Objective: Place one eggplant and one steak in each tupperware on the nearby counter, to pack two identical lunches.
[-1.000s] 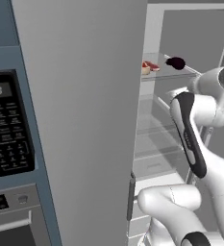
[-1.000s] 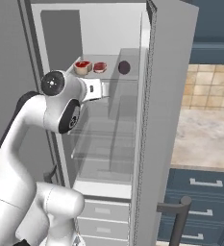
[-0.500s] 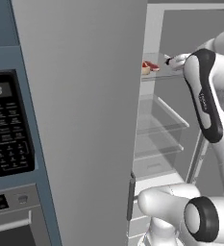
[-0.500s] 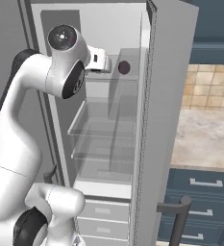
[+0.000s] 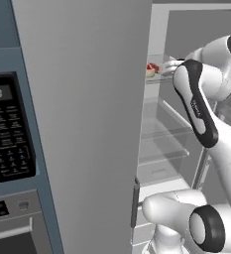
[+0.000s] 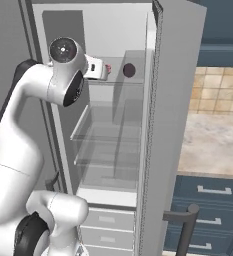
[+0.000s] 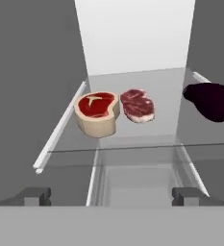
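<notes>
While the jaws stand apart and empty, the eggplant (image 7: 212, 101) is cut off at the frame edge.

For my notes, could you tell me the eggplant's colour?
Very dark purple, nearly black; the eggplant shows best in the hand view.

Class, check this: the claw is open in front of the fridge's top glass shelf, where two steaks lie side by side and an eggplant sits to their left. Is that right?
Not quite. In the hand view the eggplant sits to the right of the two steaks, not the left. The rest stands: the claw is open before the top glass shelf, steaks side by side.
</notes>
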Controlling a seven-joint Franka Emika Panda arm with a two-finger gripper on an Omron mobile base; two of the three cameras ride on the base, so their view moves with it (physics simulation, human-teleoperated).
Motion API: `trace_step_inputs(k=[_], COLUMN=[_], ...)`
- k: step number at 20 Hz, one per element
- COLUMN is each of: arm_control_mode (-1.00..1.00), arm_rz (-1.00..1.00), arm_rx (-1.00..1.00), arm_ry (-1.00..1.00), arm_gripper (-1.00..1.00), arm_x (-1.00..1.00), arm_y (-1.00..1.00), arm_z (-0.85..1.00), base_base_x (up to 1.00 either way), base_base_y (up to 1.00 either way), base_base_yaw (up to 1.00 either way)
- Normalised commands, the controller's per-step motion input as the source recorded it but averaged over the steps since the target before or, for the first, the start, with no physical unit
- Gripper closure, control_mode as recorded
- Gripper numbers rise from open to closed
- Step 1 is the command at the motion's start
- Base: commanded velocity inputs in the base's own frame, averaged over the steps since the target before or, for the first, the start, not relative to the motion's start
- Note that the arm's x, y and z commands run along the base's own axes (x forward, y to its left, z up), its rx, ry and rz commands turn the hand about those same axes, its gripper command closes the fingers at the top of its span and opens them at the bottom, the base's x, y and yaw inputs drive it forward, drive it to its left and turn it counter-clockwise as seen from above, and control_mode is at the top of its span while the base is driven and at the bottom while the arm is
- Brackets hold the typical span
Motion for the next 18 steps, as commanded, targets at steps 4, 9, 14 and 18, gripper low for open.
trace_step_inputs(k=[4, 9, 14, 18], arm_control_mode=[-1.0, -1.0, -1.0, -1.0], arm_rz=[0.0, 0.0, 0.1, 0.07], arm_rx=[0.15, 0.04, -0.08, 0.0], arm_ry=[0.13, 0.14, -0.03, -0.11], arm_gripper=[-1.0, -1.0, -1.0, -1.0], arm_x=[0.56, 0.65, 0.18, 0.12], arm_y=[0.23, 0.13, -0.01, -0.13], arm_z=[0.1, -0.01, -0.22, 0.0], base_base_x=[0.0, 0.0, 0.0, 0.0], base_base_y=[0.0, 0.0, 0.0, 0.0], base_base_yaw=[0.0, 0.0, 0.0, 0.0])
